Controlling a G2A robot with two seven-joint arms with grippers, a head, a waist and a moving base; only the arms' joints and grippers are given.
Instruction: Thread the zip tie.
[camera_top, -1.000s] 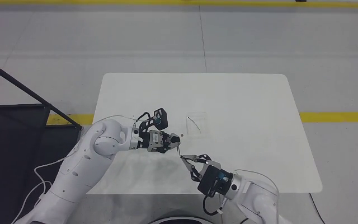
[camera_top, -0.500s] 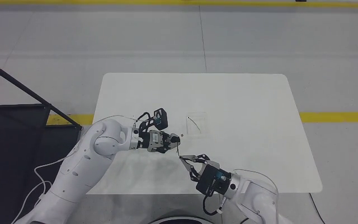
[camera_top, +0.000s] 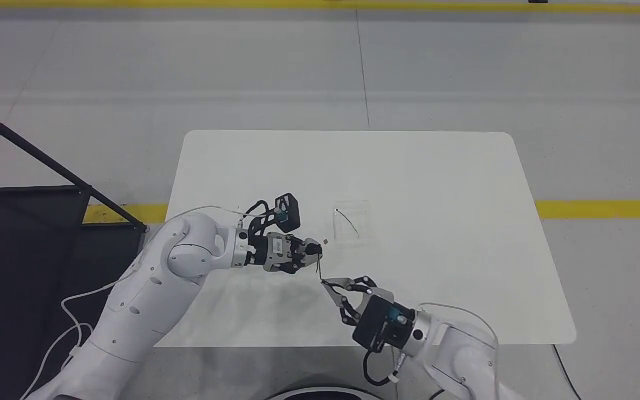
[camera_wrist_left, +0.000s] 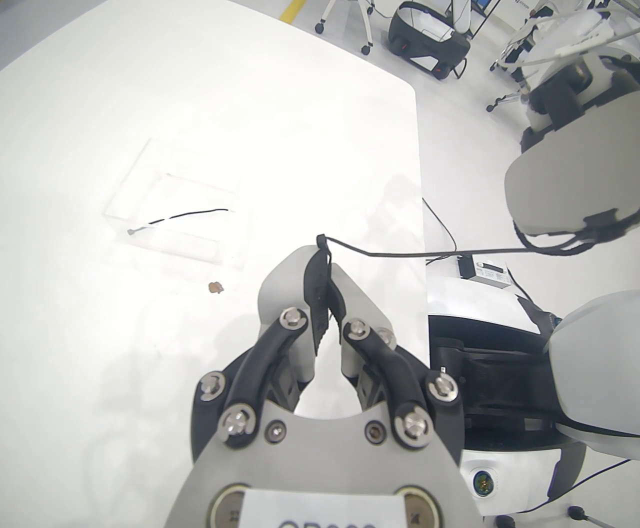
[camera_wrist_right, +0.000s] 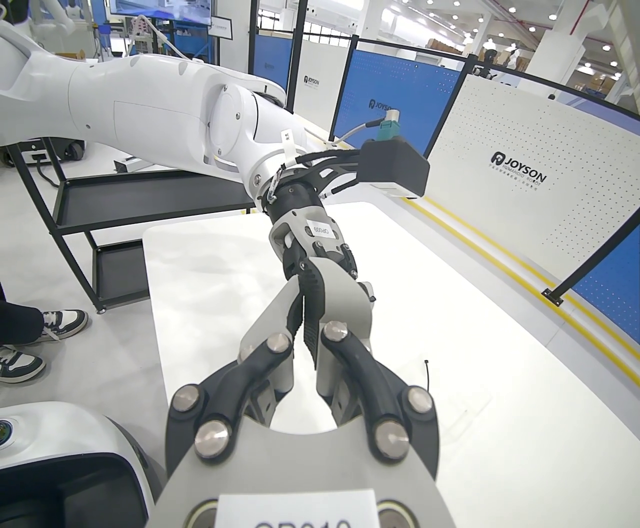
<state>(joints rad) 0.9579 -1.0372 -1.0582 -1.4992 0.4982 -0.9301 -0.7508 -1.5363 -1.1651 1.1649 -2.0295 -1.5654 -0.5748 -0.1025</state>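
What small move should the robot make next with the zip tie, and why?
Probably the right end effector should swing its end of the zip tie round toward the left end effector. Both look shut on the tie, which runs almost straight between them, so no loop is formed yet.

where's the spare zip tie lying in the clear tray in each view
top view: spare zip tie just beyond the left gripper
left wrist view: tie in the tray past that gripper's fingers
right wrist view: tie near the same gripper
shared landmark: the left gripper
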